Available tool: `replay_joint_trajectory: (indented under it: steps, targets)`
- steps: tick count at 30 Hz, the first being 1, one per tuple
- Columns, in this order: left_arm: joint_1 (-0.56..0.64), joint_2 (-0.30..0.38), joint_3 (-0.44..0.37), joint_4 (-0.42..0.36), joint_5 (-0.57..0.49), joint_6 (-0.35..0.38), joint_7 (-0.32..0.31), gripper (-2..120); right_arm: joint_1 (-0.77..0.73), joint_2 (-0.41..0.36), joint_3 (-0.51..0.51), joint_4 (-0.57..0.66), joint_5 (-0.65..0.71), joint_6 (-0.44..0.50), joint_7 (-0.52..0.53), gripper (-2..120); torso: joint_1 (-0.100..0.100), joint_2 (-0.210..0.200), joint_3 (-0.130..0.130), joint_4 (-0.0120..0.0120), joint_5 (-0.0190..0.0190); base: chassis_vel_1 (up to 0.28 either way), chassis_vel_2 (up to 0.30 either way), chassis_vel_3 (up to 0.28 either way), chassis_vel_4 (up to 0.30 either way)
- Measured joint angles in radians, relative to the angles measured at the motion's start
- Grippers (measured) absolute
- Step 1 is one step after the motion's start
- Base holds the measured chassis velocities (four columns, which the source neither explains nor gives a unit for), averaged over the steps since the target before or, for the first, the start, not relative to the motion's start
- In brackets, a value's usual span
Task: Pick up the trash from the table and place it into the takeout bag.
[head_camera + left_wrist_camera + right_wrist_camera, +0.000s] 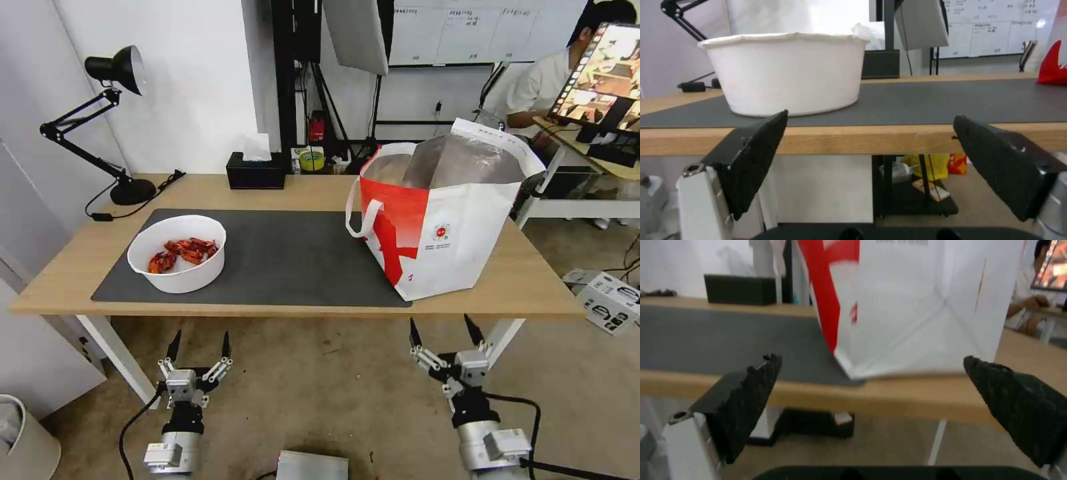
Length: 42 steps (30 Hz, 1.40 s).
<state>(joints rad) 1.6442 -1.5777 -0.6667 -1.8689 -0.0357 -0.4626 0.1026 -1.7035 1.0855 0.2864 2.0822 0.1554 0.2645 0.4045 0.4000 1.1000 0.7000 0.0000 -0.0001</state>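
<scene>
Bench (pixel 300 190) first: we take its long light-wood top as our landmark, with the dark grey mat (pixel 280 257) covering most of its middle. On the bench, at the mat's right end and partly off it, stands the takeout bag (pixel 460 233), upright, mouth open, foil lining showing. At the mat's left end, well apart from the bag, sits the white bowl (pixel 179 273) of red crayfish shells (pixel 183 252), the one piece of trash we can make out on the bench. A black tissue box (pixel 255 175) rests at the bench's far edge and is not ours to move.

Below the bench's near edge we hold both arms low. Our left claw (pixel 199 347) hangs under the bowl's side of the bench, jaws spread wide and empty; our right claw (pixel 445 330) hangs under the bag's side, likewise spread and empty.

We judge the pickup of the bowl not yet begun. The next move calls for raising the left claw above the bench edge and closing on the bowl's rim or wall, keeping it level so the shells stay in.
</scene>
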Motion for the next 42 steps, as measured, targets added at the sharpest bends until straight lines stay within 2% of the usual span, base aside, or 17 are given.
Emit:
replay_joint_trajectory:
  steps: [19, 24, 26, 27, 30, 31, 33, 34, 36, 37, 38, 41, 42]
  targets:
    - [0.003, 0.001, -0.007, 0.006, 0.001, -0.008, 0.000, 100, 0.023, 0.009, -0.019, -0.035, 0.007, 0.011, 0.000, 100, 0.000, 0.000, 0.000, 0.0000, 0.0000, 0.000, 0.000, 0.000, 0.000]
    - [0.010, 0.010, -0.012, -0.027, -0.009, 0.002, 0.000, 100, 0.025, 0.011, -0.020, -0.036, 0.007, 0.010, -0.001, 100, 0.000, 0.000, 0.000, 0.0000, 0.0000, 0.000, 0.000, 0.000, 0.000]
    - [0.015, 0.030, -0.020, -0.089, -0.054, 0.059, -0.003, 100, 0.027, 0.012, -0.023, -0.037, 0.007, 0.010, -0.002, 100, 0.000, 0.000, 0.000, 0.0000, 0.0001, 0.000, 0.000, 0.000, 0.000]
    - [0.015, 0.030, -0.020, -0.089, -0.054, 0.059, -0.003, 100, 0.027, 0.012, -0.023, -0.037, 0.007, 0.010, -0.002, 100, 0.000, 0.000, 0.000, 0.0000, 0.0001, 0.000, 0.000, 0.000, 0.000]
    - [0.003, 0.094, -0.042, -0.200, -0.156, 0.205, -0.036, 100, 0.035, 0.011, -0.032, -0.037, 0.006, 0.010, -0.002, 100, 0.000, 0.000, 0.000, 0.0000, 0.0000, 0.000, 0.000, 0.000, 0.000]
    - [0.003, 0.094, -0.042, -0.200, -0.156, 0.205, -0.036, 100, 0.035, 0.011, -0.032, -0.037, 0.006, 0.010, -0.002, 100, 0.000, 0.000, 0.000, 0.0000, 0.0000, 0.000, 0.000, 0.000, 0.000]
    - [-0.011, 0.158, -0.066, -0.267, -0.252, 0.311, -0.075, 100, 0.047, 0.005, -0.045, -0.040, 0.006, 0.009, -0.002, 100, 0.000, 0.000, 0.000, -0.0001, -0.0001, 0.000, 0.000, 0.000, 0.000]
    - [-0.011, 0.158, -0.066, -0.267, -0.252, 0.311, -0.075, 100, 0.047, 0.005, -0.045, -0.040, 0.006, 0.009, -0.002, 100, 0.000, 0.000, 0.000, -0.0001, -0.0001, 0.000, 0.000, 0.000, 0.000]
    - [-0.036, 0.240, -0.099, -0.322, -0.374, 0.419, -0.136, 100, 0.064, -0.005, -0.060, -0.044, 0.006, 0.007, -0.003, 100, 0.000, 0.000, 0.000, 0.0004, 0.0000, 0.000, 0.000, 0.000, 0.000]
    - [-0.047, 0.269, -0.106, -0.335, -0.415, 0.454, -0.159, 100, 0.066, -0.006, -0.062, -0.044, 0.006, 0.007, -0.003, 100, 0.000, 0.000, 0.000, 0.0003, 0.0000, 0.000, 0.000, 0.000, 0.000]
    - [-0.047, 0.269, -0.106, -0.335, -0.415, 0.454, -0.159, 100, 0.066, -0.006, -0.062, -0.044, 0.006, 0.007, -0.003, 100, 0.000, 0.000, 0.000, 0.0003, 0.0000, 0.000, 0.000, 0.000, 0.000]
    - [-0.096, 0.389, -0.124, -0.375, -0.609, 0.606, -0.271, 100, 0.067, -0.015, -0.063, -0.042, 0.006, 0.005, -0.003, 100, 0.000, 0.000, 0.000, -0.0001, 0.0000, 0.000, 0.000, 0.000, 0.000]
    - [-0.096, 0.389, -0.124, -0.375, -0.609, 0.606, -0.271, 100, 0.067, -0.015, -0.063, -0.042, 0.006, 0.005, -0.003, 100, 0.000, 0.000, 0.000, -0.0001, 0.0000, 0.000, 0.000, 0.000, 0.000]
